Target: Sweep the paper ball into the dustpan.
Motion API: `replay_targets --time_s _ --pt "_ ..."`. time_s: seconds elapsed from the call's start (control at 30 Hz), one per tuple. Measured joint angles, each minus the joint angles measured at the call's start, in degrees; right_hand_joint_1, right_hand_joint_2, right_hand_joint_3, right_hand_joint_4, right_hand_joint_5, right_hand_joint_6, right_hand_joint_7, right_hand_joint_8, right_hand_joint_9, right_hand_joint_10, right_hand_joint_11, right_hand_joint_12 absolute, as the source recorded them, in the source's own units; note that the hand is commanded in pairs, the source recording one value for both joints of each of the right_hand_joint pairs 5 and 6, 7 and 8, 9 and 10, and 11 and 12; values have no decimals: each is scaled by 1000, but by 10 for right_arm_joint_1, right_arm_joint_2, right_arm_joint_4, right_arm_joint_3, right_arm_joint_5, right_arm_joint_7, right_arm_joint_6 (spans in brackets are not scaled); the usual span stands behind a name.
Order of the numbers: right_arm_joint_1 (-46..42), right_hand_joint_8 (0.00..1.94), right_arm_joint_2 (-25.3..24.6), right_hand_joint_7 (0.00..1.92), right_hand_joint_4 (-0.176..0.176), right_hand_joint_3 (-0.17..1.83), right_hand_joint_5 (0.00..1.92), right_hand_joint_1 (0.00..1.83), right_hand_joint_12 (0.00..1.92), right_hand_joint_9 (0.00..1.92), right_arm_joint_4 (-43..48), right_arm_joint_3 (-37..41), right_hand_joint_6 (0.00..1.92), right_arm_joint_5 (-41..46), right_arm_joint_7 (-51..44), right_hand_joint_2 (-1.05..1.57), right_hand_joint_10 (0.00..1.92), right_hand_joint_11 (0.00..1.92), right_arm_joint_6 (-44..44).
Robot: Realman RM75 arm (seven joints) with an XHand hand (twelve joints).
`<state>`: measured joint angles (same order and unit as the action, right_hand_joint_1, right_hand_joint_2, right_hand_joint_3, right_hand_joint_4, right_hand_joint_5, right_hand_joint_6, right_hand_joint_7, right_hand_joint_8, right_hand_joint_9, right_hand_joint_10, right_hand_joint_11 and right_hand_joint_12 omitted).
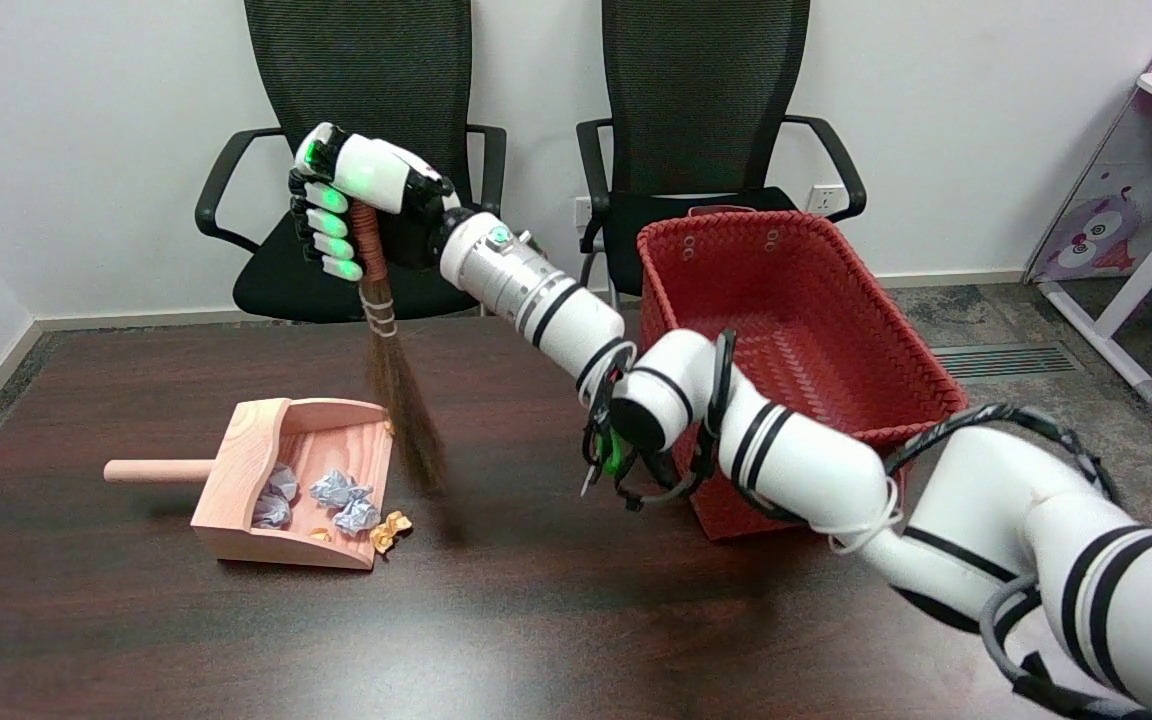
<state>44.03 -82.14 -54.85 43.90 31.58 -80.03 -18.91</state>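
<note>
Head view of a dark brown table (pixel 556 620) with two black office chairs (pixel 366 150) behind its far edge. The right hand (pixel 351 205) is raised above the far-left part of the table, its fingers (pixel 328 222) wrapped firmly around the reddish-brown bound handle of a small broom (pixel 388 350). The broom hangs tilted, handle up, its dark bristles slanting down and to the right; the bristle tips are blurred and lie just beside the right side of the dustpan's mouth, and contact with the table cannot be judged.

The wooden dustpan (pixel 236 470) rests on the left part of the table, its round handle pointing toward the left edge and its open mouth facing right. Inside it lie several crumpled pale blue-grey paper balls (pixel 341 495). One small yellowish-orange paper ball (pixel 389 530) sits at the near right corner of the dustpan's lip, touching or nearly touching it, mostly on the table surface.

A red woven basket (pixel 796 330) stands at the far right part of the table, partly behind the white right arm (pixel 796 460).
</note>
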Motion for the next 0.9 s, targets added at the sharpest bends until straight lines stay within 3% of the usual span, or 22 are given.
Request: replay_targets --time_s 0.17,0.33,0.47,0.77,0.9 --pt "26 1920 16 1920 23 1792 1920 770 1920 1920 -1 -16 1920 0 -36 1397 1920 1920 19" --pt "47 1920 27 1920 17 1833 1920 781 1920 1920 7 -31 1920 0 -64 882 1920 1920 32" --pt "60 1920 33 1920 16 1586 1920 719 1920 1920 17 -40 1920 0 -81 643 1920 1920 40" --pt "84 1920 36 1920 14 1058 1920 603 1920 1920 51 -54 1920 2 -103 538 1920 1920 49" --pt "94 1920 34 1920 14 967 1920 588 1920 1920 71 -61 1920 2 -109 558 1920 1920 52"
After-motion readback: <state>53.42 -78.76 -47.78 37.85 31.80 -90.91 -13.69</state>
